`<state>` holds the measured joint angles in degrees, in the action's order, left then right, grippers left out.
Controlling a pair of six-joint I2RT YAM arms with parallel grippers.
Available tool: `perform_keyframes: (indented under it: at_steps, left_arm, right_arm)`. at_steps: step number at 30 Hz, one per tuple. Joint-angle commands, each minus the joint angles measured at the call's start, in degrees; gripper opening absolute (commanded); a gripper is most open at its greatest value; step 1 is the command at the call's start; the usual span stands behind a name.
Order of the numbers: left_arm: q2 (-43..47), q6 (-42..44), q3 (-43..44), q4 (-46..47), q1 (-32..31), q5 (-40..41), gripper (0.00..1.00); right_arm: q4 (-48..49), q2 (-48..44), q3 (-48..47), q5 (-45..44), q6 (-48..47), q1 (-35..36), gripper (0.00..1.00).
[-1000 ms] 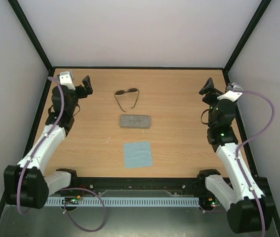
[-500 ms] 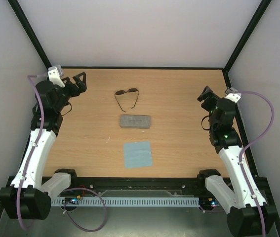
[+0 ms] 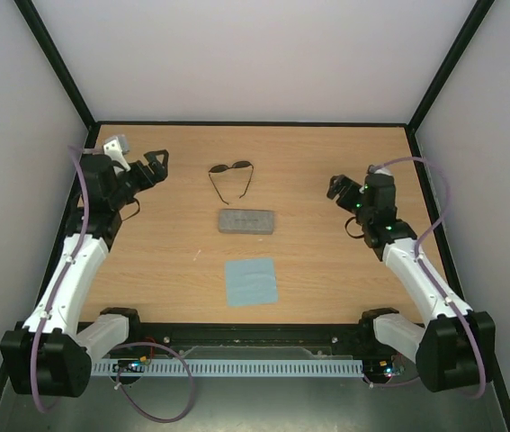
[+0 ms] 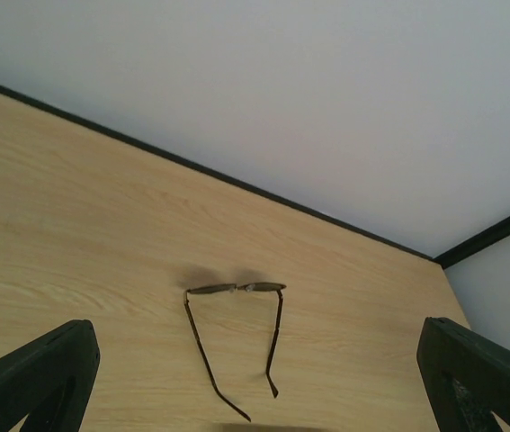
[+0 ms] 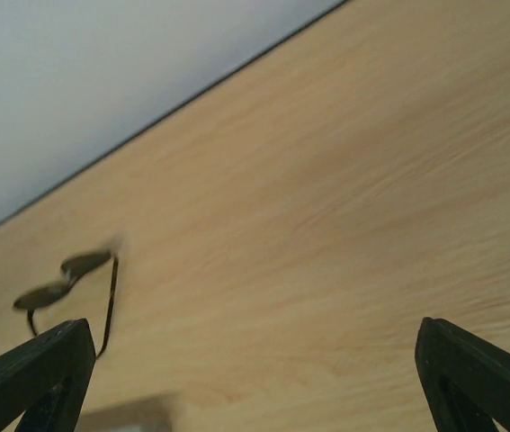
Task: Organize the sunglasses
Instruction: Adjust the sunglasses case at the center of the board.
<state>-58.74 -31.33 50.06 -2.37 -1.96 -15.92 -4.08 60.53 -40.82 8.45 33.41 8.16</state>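
Observation:
The sunglasses [image 3: 230, 168] lie unfolded on the far middle of the wooden table [image 3: 326, 261], lenses toward the back wall and both thin temple arms pointing at me. My left gripper [image 3: 154, 166] hovers open to their left, aimed at them. The left wrist view has the sunglasses [image 4: 263, 287] ahead, between the wide-spread jaws of that gripper [image 4: 255, 360]. My right gripper [image 3: 337, 187] is open well to the right of them, empty. In the right wrist view, the sunglasses [image 5: 85, 263] appear blurred at the far left, beyond the gripper [image 5: 253, 360].
A grey rectangular case [image 3: 246, 221] lies shut just nearer than the sunglasses; its corner [image 5: 138, 416] shows in the right wrist view. A light blue square cloth [image 3: 251, 281] lies flat near the front edge. Black frame rails and white walls enclose the table.
My right arm has swung left and inward from the right edge toward the table's middle. The left gripper has shifted slightly and dropped lower, pointing at the sunglasses. The objects have not moved.

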Motion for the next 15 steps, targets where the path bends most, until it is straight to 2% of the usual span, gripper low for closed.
perform_keyframes:
  at_steps: [1,5,8,15]
  left_arm:
    - [-2.23,-2.09,-0.42,-3.61,0.18,-3.10,0.99]
    - [-1.13,-2.53,-2.75,-2.12,1.09,-7.38,1.00]
    - [-1.77,-1.98,-1.94,-5.26,1.01,-7.61,1.00]
    - [-0.85,-1.53,-3.59,-10.78,-0.56,-1.74,0.99]
  right_arm:
    - [0.12,1.57,0.97,2.53,1.28,5.51,0.98]
    - [-1.78,3.15,0.15,-1.24,1.55,11.26,0.99]
    - [-3.41,4.92,-0.79,-3.35,1.94,14.93,0.99]
    - [-9.20,13.38,-6.42,-11.51,1.56,21.43,0.99]
